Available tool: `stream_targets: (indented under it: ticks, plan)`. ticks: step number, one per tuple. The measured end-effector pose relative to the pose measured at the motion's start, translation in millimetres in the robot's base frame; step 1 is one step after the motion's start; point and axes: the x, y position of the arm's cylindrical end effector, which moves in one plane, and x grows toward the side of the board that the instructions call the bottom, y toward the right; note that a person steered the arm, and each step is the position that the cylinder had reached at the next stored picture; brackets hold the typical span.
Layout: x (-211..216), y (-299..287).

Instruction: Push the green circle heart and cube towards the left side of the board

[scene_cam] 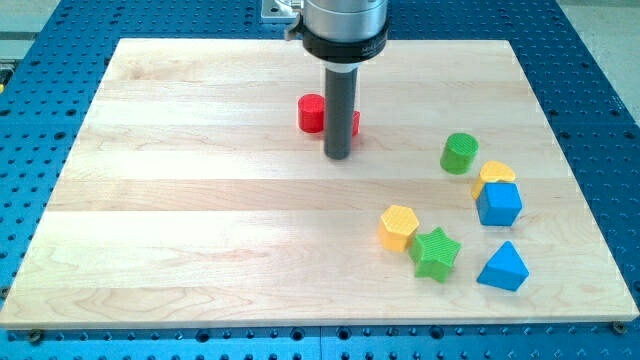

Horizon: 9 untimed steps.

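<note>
My tip (338, 156) stands on the board's upper middle, just below two red blocks. A green circle block (460, 152) sits to the view's right of the tip, well apart from it. A yellow heart block (496, 174) lies just right of and below the green circle. A blue cube (498, 204) touches the heart from below. The rod hides part of the red blocks.
A red cylinder (312, 113) and another red block (354, 123) sit behind the rod. A yellow hexagon (399, 227), a green star (436, 253) and a blue triangle (503, 267) lie at the lower right. The wooden board (200, 230) rests on a blue perforated table.
</note>
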Motion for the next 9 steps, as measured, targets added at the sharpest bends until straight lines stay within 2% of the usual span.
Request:
stream_targets:
  ticks: [1,2,3,4,5,6,7,8,9]
  plan:
    - [-10,85]
    - [-30,140]
    - [10,156]
    - [47,86]
    - [43,96]
    - [29,135]
    - [59,197]
    - [94,193]
    - [104,233]
